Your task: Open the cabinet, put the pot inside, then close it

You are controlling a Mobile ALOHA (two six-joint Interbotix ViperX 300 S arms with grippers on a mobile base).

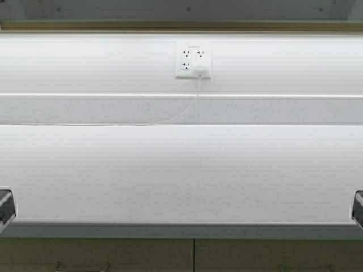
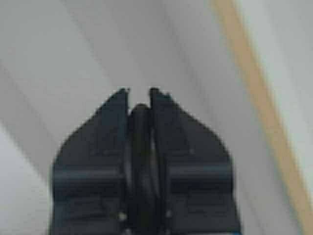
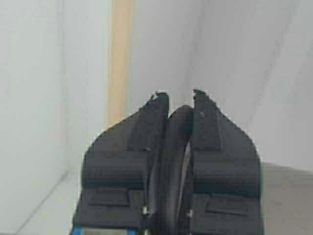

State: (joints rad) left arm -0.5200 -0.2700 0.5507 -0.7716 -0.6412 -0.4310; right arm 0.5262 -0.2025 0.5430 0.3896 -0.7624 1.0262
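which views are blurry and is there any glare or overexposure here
High view: the white countertop is washed out but the wall outlet stays crisp. Left wrist view: the left end effector is soft, the background smeared. Right wrist view: the right end effector is sharper, the background soft.

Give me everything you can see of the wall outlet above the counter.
The outlet is a white, square-looking plate set flat in the white wall, near the middle of the high view. It appears to hold four sockets: three are free, and the lower right one holds a white plug. A thin white cable drops from the plug and curves off to the robot's left along the wall.
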